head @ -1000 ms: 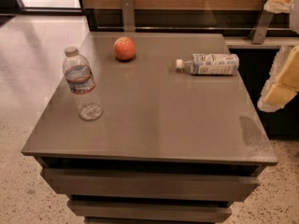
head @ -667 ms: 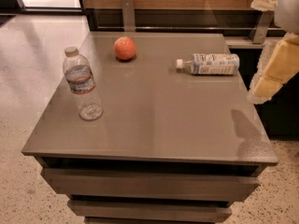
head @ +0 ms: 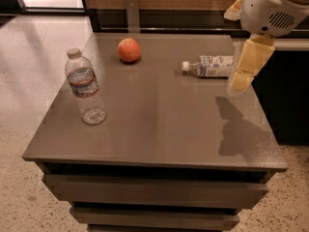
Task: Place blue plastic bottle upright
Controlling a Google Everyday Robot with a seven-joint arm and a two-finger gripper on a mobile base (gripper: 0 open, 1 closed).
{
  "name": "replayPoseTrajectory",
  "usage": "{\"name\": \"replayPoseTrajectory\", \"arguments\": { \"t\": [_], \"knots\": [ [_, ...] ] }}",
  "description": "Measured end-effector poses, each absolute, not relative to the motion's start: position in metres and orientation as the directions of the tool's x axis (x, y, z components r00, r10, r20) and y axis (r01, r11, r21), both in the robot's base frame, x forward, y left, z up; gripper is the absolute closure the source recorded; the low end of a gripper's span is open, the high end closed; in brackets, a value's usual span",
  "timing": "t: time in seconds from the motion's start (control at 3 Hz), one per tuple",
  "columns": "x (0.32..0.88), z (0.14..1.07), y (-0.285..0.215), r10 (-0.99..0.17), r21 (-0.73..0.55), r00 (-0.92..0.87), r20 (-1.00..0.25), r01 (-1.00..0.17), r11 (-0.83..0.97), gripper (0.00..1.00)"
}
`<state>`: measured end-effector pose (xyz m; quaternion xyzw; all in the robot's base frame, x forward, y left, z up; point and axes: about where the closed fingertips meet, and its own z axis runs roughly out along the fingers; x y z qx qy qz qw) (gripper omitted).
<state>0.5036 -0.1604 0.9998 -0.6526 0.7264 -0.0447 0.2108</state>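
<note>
blue plastic bottle lies on its side at the upper right of the counter, white cap pointing left. the tool hangs at the right of the frame, just at the bottle's base end, under a white arm housing; whether it is apart or together i cannot tell. a clear ribbed bottle stands upright at the left, and an orange ball sits at upper middle.

Smooth satin table; pale plastic gripper beside glossy blue plastic bottle.
</note>
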Motion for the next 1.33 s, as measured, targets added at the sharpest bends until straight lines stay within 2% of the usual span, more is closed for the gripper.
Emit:
{"name": "replayPoseTrajectory", "arguments": {
  "t": [0.33, 1.0, 1.33],
  "knots": [
    [0.535, 0.966, -0.152, -0.972, -0.284, -0.039, -0.231, -0.953, 0.106, 0.00],
    [0.537, 0.964, -0.151, -0.972, -0.284, -0.039, -0.233, -0.953, 0.106, 0.00],
    [0.566, 0.955, -0.156, -0.978, -0.302, 0.001, -0.207, -0.951, 0.063, 0.00]
  ]
}}
